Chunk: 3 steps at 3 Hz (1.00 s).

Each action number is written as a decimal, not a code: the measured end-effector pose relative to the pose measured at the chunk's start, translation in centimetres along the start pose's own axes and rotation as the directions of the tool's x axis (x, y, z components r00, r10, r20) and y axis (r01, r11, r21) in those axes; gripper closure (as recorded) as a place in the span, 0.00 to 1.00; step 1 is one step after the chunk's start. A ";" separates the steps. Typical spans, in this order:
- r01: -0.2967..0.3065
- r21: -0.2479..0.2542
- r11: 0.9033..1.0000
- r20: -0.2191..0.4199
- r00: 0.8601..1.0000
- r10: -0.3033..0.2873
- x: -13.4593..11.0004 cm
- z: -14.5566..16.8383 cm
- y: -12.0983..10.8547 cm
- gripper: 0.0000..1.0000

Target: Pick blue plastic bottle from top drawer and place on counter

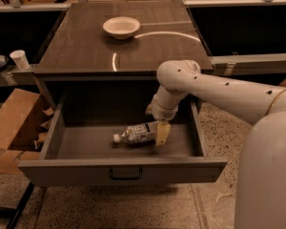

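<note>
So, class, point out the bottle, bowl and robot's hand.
blue plastic bottle (137, 133), camera view, label.
white bowl (121, 26), camera view, inner wall.
hand (161, 133), camera view, lower end, by bottle's base in drawer (124, 174).
</note>
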<state>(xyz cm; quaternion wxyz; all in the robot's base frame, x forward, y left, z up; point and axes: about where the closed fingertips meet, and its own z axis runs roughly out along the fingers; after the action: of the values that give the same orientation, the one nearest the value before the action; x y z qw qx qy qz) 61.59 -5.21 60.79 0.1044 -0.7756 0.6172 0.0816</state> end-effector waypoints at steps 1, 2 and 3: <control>0.006 -0.006 1.000 -0.001 1.000 -0.006 -0.4 0.5 0.1 0.42; 0.012 -0.004 1.000 0.006 1.000 -0.012 -0.9 0.4 0.2 0.66; 0.025 0.044 0.999 0.055 0.998 -0.027 -1.4 -2.5 0.9 0.89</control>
<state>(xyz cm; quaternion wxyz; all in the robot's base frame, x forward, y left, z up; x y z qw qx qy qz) 60.35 -4.76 63.51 0.1393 -0.7786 0.6055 0.0886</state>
